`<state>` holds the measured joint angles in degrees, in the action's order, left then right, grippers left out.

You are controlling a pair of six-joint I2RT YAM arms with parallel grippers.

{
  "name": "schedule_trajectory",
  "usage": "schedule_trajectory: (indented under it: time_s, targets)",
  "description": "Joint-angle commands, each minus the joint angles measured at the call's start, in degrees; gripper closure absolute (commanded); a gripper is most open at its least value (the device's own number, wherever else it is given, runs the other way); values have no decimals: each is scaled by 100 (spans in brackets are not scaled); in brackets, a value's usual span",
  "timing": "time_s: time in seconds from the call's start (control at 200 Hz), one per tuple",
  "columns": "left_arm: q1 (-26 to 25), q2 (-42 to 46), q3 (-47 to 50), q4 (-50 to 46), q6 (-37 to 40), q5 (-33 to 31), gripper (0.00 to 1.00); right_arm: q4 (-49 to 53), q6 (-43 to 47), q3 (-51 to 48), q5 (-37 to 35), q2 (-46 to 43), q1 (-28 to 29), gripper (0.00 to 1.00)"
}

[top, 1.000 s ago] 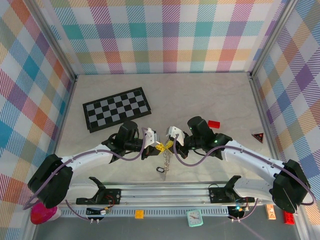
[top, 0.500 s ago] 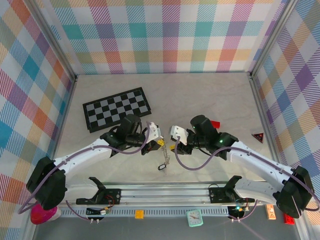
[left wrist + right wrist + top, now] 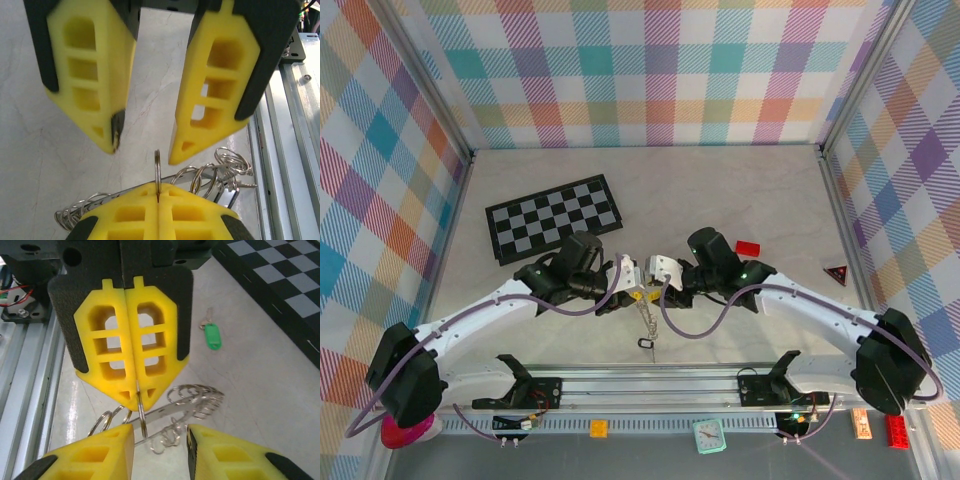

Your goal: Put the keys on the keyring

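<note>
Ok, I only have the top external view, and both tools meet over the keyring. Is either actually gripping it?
Observer: Yes, the left wrist view shows the left tool shut on a thin loop of the keyring.
Operator: And the right one?
Observer: The right tool stands open, jaws apart around that loop.
Operator: The green key?
Observer: The green key lies loose on the table near the chessboard, off the keyring.

1. Keyring (image 3: 196,399): thin silvery metal wire, bright, with glossy highlights.
2. Left pincer (image 3: 136,399): pads (image 3: 150,340) matt yellow, moulded, slightly grainy; backing matt black plastic.
3. Green-headed key (image 3: 213,336): head of smooth, glossy plastic.
4. Worktop (image 3: 260,390): pale, marbled, smooth, faint sheen.
5. Chessboard (image 3: 280,270): matt black and grey-white squares.
6. Rail (image 3: 25,365): brushed bare metal.
</note>
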<state>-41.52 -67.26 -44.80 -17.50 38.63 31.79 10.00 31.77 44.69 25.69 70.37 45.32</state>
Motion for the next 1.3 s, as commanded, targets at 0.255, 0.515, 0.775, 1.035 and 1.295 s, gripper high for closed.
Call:
schedule_trajectory:
  time_s: [0.255,0.515,0.775,1.035,1.295]
  targets:
    - [-63,47,-363,-311,333,185,100,-524,-19,-144,646,108,21,80]
    - [-48,115,-342,-136,149,245,100,-673,-13,-291,788,84,10,100]
    - [807,813,980,2520,-1672,748,62,-1534,-390,-851,1401,-342,-374,100]
    - [891,392,1981,5108,-2817,1308,67,-2208,-702,-1158,1956,-474,-594,100]
    - [730,-19,2651,6693,-3105,1603,71,-2515,-972,-1226,1949,-594,-665,100]
